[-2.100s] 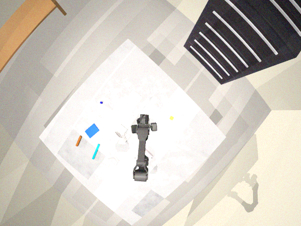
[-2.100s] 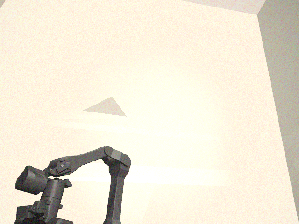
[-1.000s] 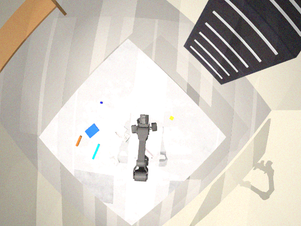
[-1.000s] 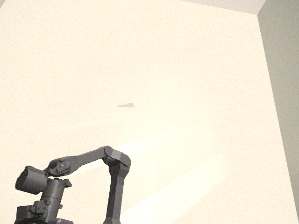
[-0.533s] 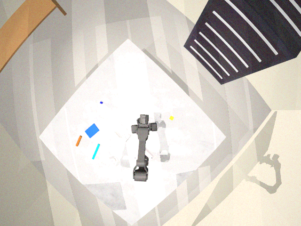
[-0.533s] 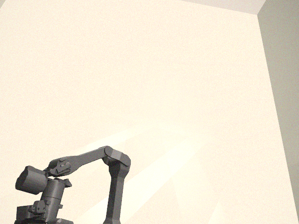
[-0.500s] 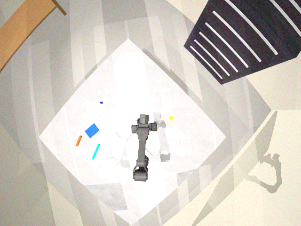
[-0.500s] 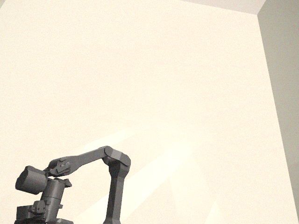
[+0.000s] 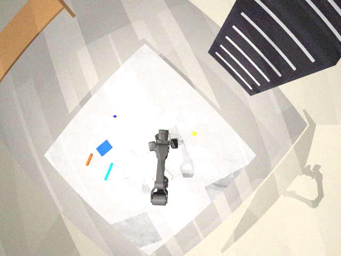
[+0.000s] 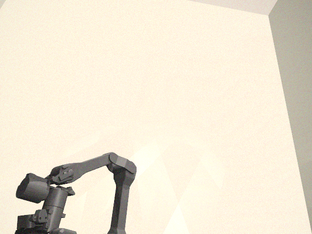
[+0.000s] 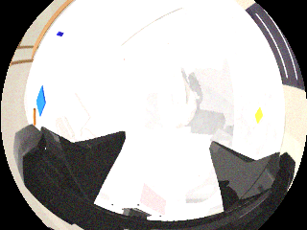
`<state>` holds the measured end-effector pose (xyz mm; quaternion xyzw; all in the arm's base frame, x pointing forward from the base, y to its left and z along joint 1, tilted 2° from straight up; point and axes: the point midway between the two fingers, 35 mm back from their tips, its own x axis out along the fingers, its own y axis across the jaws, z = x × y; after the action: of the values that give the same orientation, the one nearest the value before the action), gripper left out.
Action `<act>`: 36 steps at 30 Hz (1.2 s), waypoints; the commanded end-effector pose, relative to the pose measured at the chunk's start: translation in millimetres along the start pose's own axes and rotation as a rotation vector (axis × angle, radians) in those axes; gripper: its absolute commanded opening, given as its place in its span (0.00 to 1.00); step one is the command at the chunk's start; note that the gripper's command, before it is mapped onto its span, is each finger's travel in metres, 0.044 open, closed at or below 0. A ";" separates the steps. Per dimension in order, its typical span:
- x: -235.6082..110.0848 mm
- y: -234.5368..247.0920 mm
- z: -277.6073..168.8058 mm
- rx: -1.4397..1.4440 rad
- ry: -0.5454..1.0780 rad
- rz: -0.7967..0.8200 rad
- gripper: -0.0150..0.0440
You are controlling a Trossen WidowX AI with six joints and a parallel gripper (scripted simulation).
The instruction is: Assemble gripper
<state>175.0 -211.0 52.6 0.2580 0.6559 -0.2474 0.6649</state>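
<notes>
My gripper (image 11: 168, 138) is open and empty in the wrist view, its two dark fingers wide apart. In the top view the arm hides its fingertips. The assembly parts are nearly white on a white table and hard to make out. A pale piece (image 9: 134, 152) lies left of the gripper in the top view. A faint ribbed shape (image 11: 64, 126) shows above the left finger in the wrist view. A pale pink flat strip (image 9: 169, 173) (image 11: 153, 198) lies nearer the arm's base. I cannot tell which part is base, jaw or housing plate, nor whether any teeth mesh.
A blue block (image 9: 104, 148) (image 11: 41, 101), an orange bar (image 9: 89, 159) and a cyan bar (image 9: 108, 171) lie at the left. A dark blue cube (image 9: 114, 116) (image 11: 59, 34) lies beyond them. A yellow cube (image 9: 194, 133) (image 11: 259, 115) lies right of the gripper.
</notes>
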 end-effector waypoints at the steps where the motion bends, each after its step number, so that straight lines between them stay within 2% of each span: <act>1: 0.0 0.0 0.0 0.000 0.000 0.000 1.00; 15: 0.0 0.0 0.0 0.000 0.000 0.000 1.00; 31: 0.0 0.0 0.0 0.000 0.000 0.000 0.29; 32: 0.0 0.0 0.0 0.000 0.000 0.000 0.25; 36: 0.0 0.0 0.0 0.000 0.000 0.000 0.25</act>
<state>175.0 -211.0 52.6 0.2580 0.6558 -0.2474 0.6649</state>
